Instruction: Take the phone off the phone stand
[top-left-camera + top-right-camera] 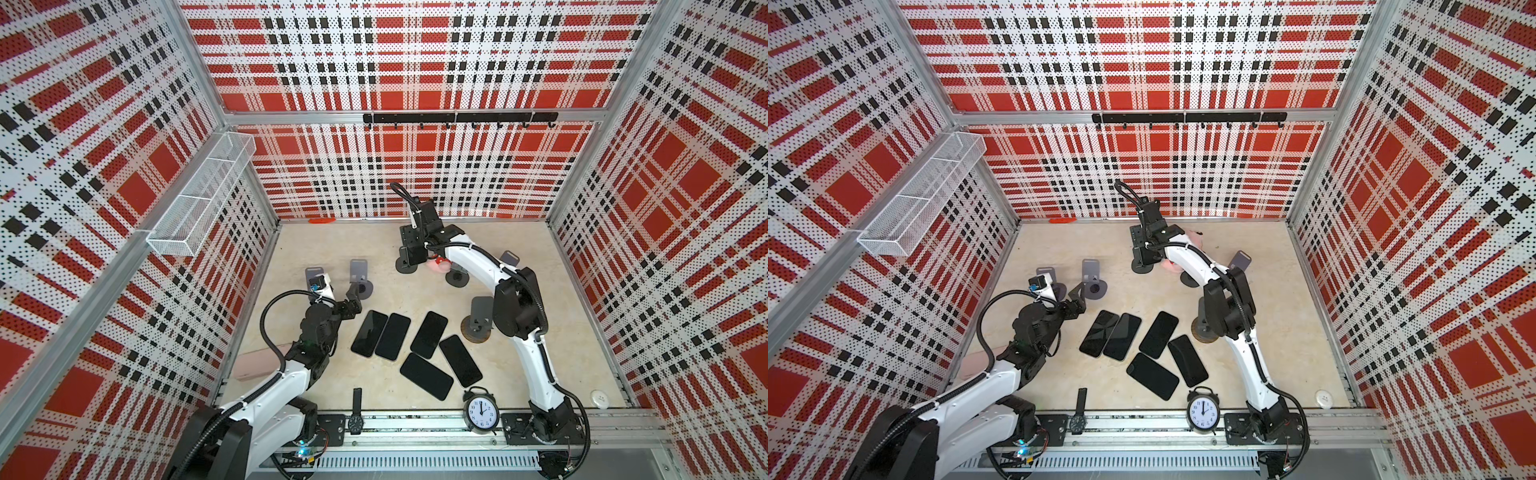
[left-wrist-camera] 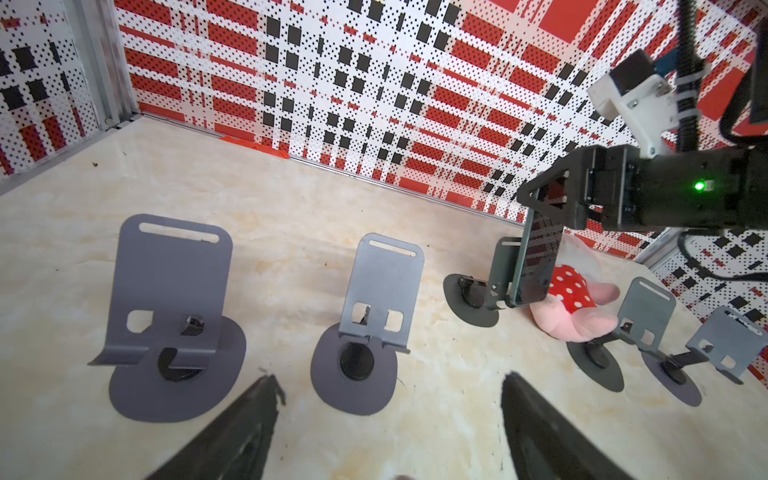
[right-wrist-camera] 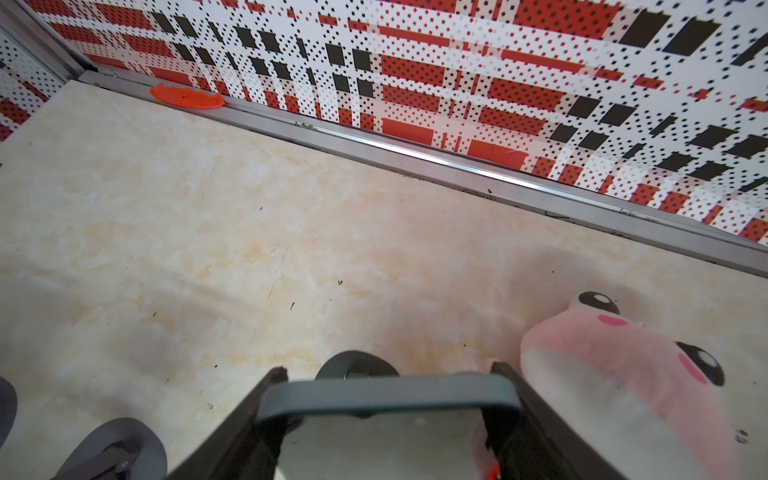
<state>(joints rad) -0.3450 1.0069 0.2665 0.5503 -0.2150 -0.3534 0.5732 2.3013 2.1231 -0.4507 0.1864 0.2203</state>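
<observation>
One phone (image 2: 536, 266) stands upright in its phone stand (image 2: 500, 266). The right tool (image 2: 540, 199) is pressed together on the phone's upper part, one finger on each side edge. The step in hand looks like the grasp. The lift is not yet done, since the phone's lower edge appears to sit at the stand's lip.

Next, I judge, the tool must draw the phone up and off the backplate, clear of that lip, without dragging the stand or brushing the plush toy (image 3: 623, 374) just beside it.

The left tool (image 2: 389, 377) is spread and holds nothing, with two bare stands (image 2: 174, 291) just ahead of it.

Only the left wrist view shows phone, stand and grip side-on. In both top views the right arm's wrist (image 1: 417, 237) partly covers them. The right wrist view gives just the phone's top edge between the fingers (image 3: 253, 403).
</observation>
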